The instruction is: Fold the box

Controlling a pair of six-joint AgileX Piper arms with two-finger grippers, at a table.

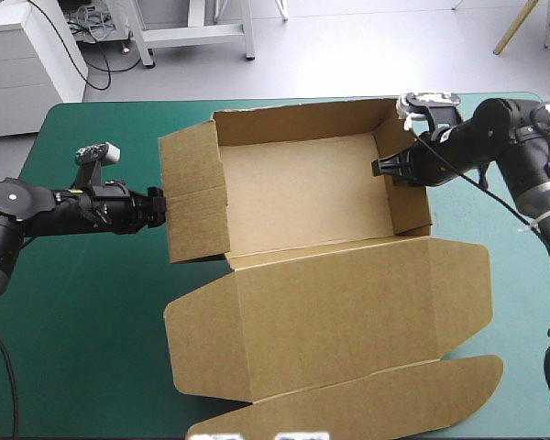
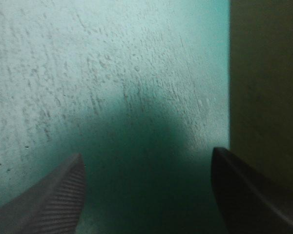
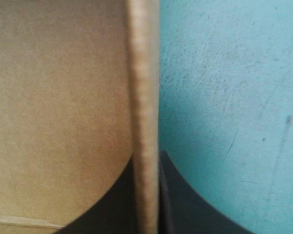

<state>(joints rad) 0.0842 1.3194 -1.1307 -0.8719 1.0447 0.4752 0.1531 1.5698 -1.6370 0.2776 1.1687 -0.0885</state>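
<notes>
Item: box [image 1: 302, 188], brown board, mid-surface [image 1: 92, 312]; walls raised, lid [image 1: 348, 312] flat toward the near edge.
Right gripper [image 1: 388, 169]: clenched on right wall [image 1: 411, 197].
Left gripper [image 1: 162, 209]: released, just outside left wall [image 1: 197, 197].
Handling: pin right wall upright; press left wall squarely inward.

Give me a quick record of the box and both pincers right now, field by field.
box: brown tray, walls up, open
lid: flat on the teal-green table, near side
left pincer: open, outside the left wall
right pincer: shut on the right wall
</notes>
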